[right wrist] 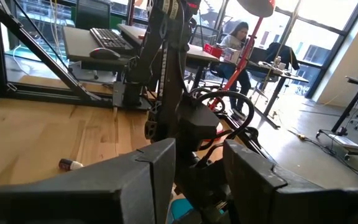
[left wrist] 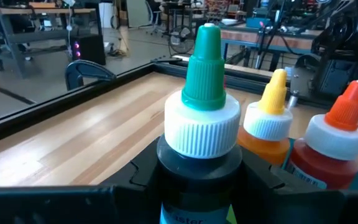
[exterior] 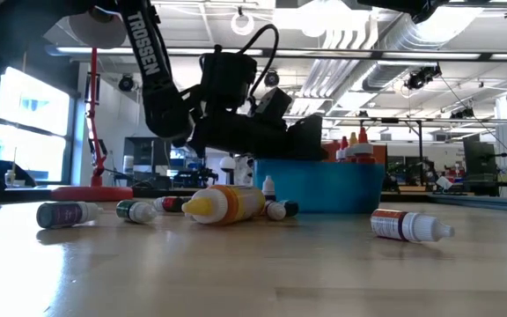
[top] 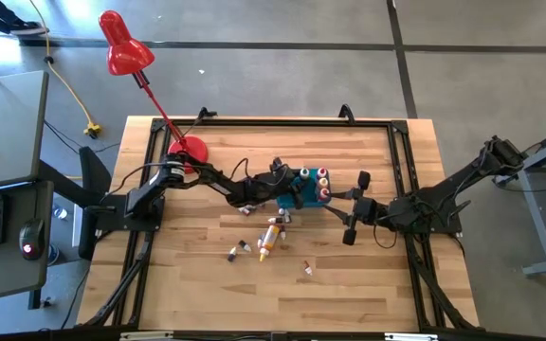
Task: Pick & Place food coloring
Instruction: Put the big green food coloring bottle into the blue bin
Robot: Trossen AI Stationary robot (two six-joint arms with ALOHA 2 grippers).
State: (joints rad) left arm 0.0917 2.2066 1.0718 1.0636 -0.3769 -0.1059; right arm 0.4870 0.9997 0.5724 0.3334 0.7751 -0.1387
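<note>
- The left end effector [top: 297, 192] sits at the centre of the high view over the blue bin [top: 303, 176], pinching a green-capped bottle [left wrist: 202, 134] upright between its dark fingers [left wrist: 135, 177]. In the left wrist view that bottle fills the middle of the frame.
- Beside it in that view stand a yellow-tipped bottle [left wrist: 270, 124] and an orange-tipped red bottle [left wrist: 333, 146], upright and close together, apparently already in the bin.
- The right end effector [top: 354, 204] hangs just right of the bin in the high view, fingers spread with nothing between them.
- More food coloring lies tipped over on the tabletop [top: 368, 284] below the bin in the high view. In the low view a fat yellow bottle [exterior: 225, 204] lies at centre, a grey-white one [exterior: 67, 213] at left, and a white-capped one [exterior: 410, 225] at right.
- These bottles look light, made of smooth squeezable plastic, so a hard squeeze could dent one or make it slip out.
- The caps are ribbed white collars under tapered tips. That ribbing gives some grip, but the round body just below the collar looks the surest place to take hold.
- The lying ones are cylinders and will likely roll if nudged on the smooth pale wood.
</note>
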